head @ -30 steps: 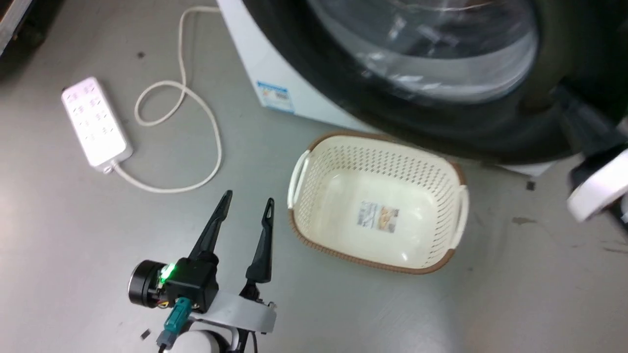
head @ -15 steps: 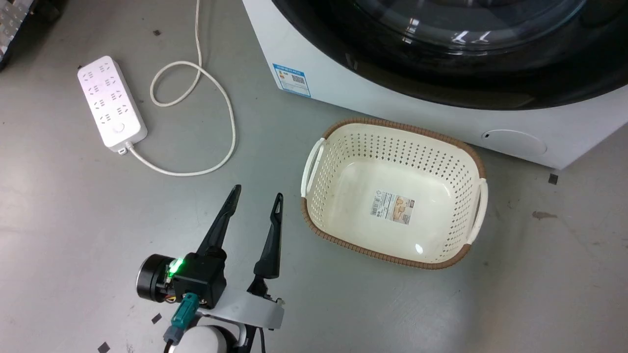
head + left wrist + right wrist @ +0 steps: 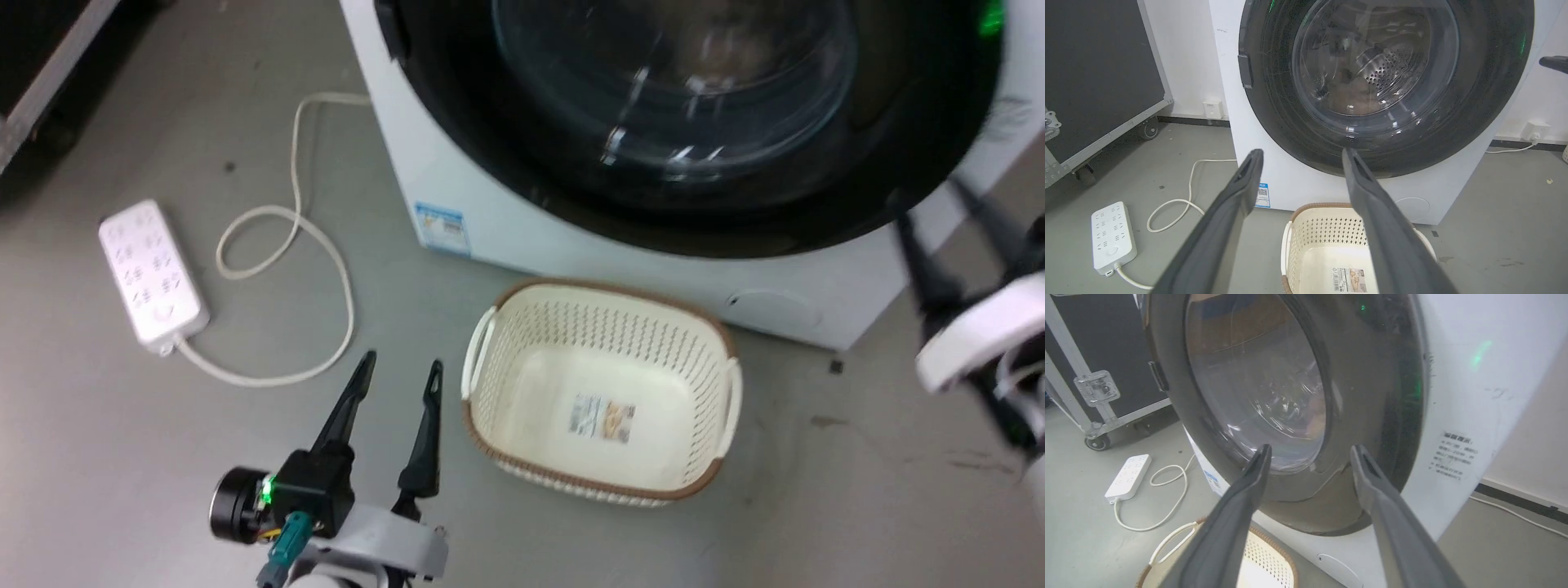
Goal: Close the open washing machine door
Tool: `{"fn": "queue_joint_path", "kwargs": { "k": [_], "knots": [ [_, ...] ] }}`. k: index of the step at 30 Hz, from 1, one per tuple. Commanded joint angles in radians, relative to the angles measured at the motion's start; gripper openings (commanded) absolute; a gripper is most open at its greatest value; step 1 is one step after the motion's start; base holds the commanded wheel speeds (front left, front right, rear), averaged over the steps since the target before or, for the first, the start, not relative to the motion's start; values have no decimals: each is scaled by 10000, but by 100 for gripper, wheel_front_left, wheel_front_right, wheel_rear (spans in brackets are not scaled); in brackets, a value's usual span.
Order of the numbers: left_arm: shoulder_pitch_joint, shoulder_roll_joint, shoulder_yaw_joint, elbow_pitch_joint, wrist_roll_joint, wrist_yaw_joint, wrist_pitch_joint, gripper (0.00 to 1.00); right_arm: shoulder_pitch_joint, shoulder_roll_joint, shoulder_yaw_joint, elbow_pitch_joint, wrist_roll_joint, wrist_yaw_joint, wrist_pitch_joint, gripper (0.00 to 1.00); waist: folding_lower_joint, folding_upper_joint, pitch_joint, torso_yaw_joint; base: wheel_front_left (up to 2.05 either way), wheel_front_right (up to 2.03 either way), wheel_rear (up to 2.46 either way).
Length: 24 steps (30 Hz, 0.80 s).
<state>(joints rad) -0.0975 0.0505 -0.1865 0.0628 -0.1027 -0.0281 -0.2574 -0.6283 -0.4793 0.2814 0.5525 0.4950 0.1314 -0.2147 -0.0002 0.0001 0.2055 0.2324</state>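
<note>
Lying closed, washing machine door (image 3: 1367, 392) just beyond right pincer (image 3: 1310, 451)

Our left gripper (image 3: 402, 360) has long dark tapered fingers (image 3: 347, 408), a black housing (image 3: 322, 482), green light (image 3: 266, 490), teal plug (image 3: 287, 545); right cuff (image 3: 976, 335) seems white.

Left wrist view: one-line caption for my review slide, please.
Open left claw faces the door, which looks shut flush with the machine; basket below, power strip at left.

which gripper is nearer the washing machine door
The right gripper, open and close by the lower right edge of the washing machine door; the left gripper sits farther back, beside the basket.
</note>
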Motion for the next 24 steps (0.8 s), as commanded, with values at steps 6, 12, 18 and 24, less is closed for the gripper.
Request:
{"fn": "queue_joint_path", "kwargs": {
  "k": [6, 12, 18, 24],
  "knots": [
    [546, 21, 323, 251, 6, -226, -43, 100, 2465, 1102, -1478, -1660, -949, -7, -422, 100, 2, -1, -1550, -1185, 0, 0, 0],
    [878, 100, 516, 321, 110, -297, -43, 100, 4451, 2105, -2523, -3547, -2196, -7, -459, 100, 2, -1, -1892, -1626, 0, 0, 0],
    [1112, 105, 791, 330, 116, -305, -43, 100, 6125, 3145, -2806, -4533, -3255, -7, -335, 100, 2, -1, -2047, -1815, 0, 0, 0],
    [1311, 87, 878, 342, 222, -227, -43, 100, 6734, 3691, -2652, -4477, -3698, -7, -297, 100, 2, -1, -2092, -1813, 0, 0, 0]
  ]
}}
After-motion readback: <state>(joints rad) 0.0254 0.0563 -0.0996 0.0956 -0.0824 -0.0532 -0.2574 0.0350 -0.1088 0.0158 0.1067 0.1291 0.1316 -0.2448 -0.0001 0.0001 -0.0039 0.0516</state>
